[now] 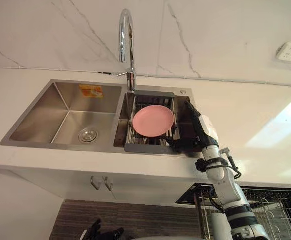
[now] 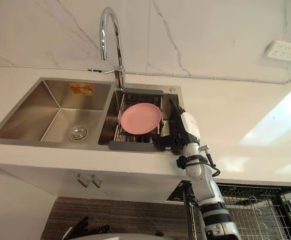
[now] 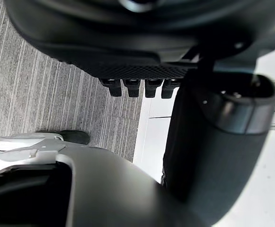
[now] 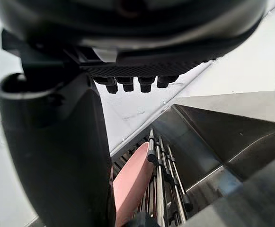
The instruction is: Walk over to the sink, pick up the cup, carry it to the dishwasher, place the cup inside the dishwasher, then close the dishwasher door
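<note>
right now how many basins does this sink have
2. The left basin has a drain in its floor. The right basin holds a rack with a pink plate on it; the right hand is over its right edge.

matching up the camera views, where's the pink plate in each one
left eye view: plate at centre, on the rack in the sink's right basin.
right eye view: plate just left of centre, same rack.
right wrist view: plate edge-on, low in the middle, beside the rack bars.
left wrist view: faces the floor, away from the sink.
shared landmark: the rack.
</note>
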Controlling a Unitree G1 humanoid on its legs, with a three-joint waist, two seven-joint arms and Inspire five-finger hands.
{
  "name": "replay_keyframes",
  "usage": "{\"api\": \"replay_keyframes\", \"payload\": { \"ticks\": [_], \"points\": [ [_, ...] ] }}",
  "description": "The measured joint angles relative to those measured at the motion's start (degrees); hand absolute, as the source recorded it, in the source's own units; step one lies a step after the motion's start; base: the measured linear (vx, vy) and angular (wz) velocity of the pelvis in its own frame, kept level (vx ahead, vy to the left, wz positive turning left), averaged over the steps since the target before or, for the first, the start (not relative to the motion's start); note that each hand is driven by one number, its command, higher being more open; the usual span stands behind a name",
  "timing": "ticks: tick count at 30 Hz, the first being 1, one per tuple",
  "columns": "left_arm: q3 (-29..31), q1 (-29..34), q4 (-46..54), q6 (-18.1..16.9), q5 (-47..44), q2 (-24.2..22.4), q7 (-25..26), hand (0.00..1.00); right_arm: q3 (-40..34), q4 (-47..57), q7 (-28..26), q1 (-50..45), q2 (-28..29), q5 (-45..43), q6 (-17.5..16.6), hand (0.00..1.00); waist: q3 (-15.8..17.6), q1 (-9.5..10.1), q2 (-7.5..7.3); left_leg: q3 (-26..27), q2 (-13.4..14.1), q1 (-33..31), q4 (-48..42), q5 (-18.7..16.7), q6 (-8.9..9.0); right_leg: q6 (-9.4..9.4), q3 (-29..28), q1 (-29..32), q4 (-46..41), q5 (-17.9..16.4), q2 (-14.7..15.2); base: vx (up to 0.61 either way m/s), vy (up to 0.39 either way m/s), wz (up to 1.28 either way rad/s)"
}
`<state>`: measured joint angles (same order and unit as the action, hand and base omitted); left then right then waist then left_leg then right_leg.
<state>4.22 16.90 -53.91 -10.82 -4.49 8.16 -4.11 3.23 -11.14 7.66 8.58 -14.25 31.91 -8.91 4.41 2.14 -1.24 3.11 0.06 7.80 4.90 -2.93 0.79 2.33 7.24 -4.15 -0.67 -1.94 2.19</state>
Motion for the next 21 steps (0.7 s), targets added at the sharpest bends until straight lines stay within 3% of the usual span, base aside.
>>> {"api": "replay_keyframes", "payload": {
  "ticks": [13,21],
  "points": [
    [1.0,0.0,2.1,0.7,0.0,-0.1,-1.0,1.0,2.3,-4.5,-0.9,6.4,-1.9,11.0,2.1,1.0,1.7,1.35,-0.59,-1.2,-0.1,-0.2,-0.4,-0.1,0.08,0.2,1.1,0.0,-1.2,0.0,0.5,0.0,-0.005,0.04],
    [1.0,0.0,2.6,0.7,0.0,0.4,-1.4,1.0,4.0,-8.0,-0.4,8.4,-1.9,11.6,3.4,1.0,2.0,1.86,-0.86,-1.4,-0.3,-0.6,-0.2,-0.5,-0.06,0.47,1.5,0.3,-1.6,0.1,0.8,0.0,0.003,0.03]
  ]
}}
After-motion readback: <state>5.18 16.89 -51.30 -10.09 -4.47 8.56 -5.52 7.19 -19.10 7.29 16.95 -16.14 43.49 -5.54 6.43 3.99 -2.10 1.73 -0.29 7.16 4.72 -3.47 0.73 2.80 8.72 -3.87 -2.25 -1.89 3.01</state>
